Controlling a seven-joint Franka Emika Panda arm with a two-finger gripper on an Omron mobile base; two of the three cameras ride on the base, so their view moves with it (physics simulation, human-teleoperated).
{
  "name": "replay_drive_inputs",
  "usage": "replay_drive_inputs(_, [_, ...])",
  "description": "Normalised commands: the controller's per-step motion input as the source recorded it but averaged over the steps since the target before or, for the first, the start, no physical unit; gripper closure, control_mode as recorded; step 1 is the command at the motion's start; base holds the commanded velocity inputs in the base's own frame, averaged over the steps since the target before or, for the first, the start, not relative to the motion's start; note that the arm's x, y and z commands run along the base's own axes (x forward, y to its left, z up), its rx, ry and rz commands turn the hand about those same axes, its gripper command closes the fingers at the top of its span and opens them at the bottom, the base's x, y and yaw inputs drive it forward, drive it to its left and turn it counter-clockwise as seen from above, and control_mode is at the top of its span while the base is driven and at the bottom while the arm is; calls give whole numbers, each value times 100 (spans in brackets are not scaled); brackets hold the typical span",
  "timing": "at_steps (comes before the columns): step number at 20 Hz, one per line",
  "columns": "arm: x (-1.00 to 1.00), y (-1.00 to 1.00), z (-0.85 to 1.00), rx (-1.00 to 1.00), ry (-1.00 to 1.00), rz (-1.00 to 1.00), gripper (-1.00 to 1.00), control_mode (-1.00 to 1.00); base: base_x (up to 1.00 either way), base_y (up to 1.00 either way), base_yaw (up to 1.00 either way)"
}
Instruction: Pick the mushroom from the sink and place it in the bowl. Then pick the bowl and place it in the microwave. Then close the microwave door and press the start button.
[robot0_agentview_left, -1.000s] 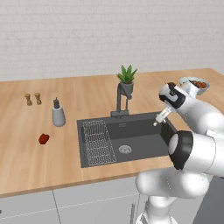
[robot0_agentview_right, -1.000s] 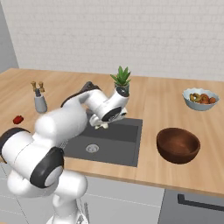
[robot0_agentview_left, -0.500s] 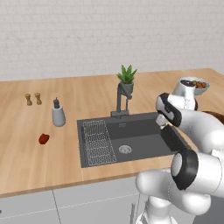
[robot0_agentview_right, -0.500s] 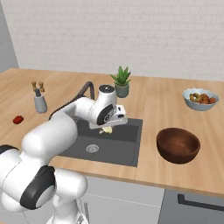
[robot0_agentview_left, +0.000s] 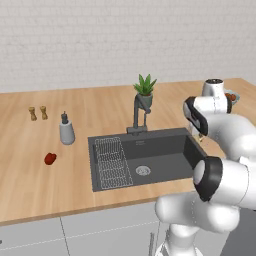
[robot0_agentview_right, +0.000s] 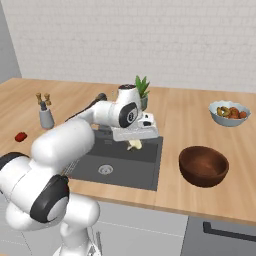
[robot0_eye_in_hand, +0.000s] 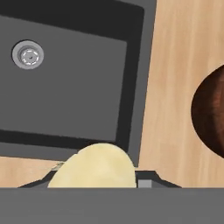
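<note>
My gripper (robot0_agentview_right: 135, 141) is shut on the small cream-yellow mushroom (robot0_agentview_right: 134, 146), which hangs above the right edge of the dark grey sink (robot0_agentview_right: 125, 167). In the hand view the mushroom (robot0_eye_in_hand: 93, 168) bulges up between the fingers, over the sink's (robot0_eye_in_hand: 74, 87) right rim. The reddish-brown bowl (robot0_agentview_right: 203, 165) stands upright on the wooden counter to the right of the sink, apart from the gripper; its dark rim (robot0_eye_in_hand: 211, 114) shows at the right edge of the hand view. From the left base view the gripper (robot0_agentview_left: 201, 136) sits beside the sink (robot0_agentview_left: 165, 150). The microwave is out of view.
A dark faucet (robot0_agentview_left: 138, 114) and a potted plant (robot0_agentview_left: 145, 88) stand behind the sink, with a wire rack (robot0_agentview_left: 112, 162) in its left part. A soap dispenser (robot0_agentview_left: 66, 131), shakers (robot0_agentview_left: 38, 113) and a red pepper (robot0_agentview_left: 49, 158) are on the left. A fruit bowl (robot0_agentview_right: 229, 113) sits back right.
The arm has swung to the right with the mushroom in its grip, from over the sink's middle to its right edge, closer to the brown bowl.
</note>
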Motion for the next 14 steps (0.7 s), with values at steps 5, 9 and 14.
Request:
replay_drive_inputs(5, [0, -95, 0, 0, 1, -8, 100, -100, 0, 0, 0])
replay_drive_inputs(9, [0, -89, -1, 1, -2, -2, 100, -100, 0, 0, 0])
replay_drive_inputs(14, [4, -68, 0, 1, 0, 0, 100, -100, 0, 0, 0])
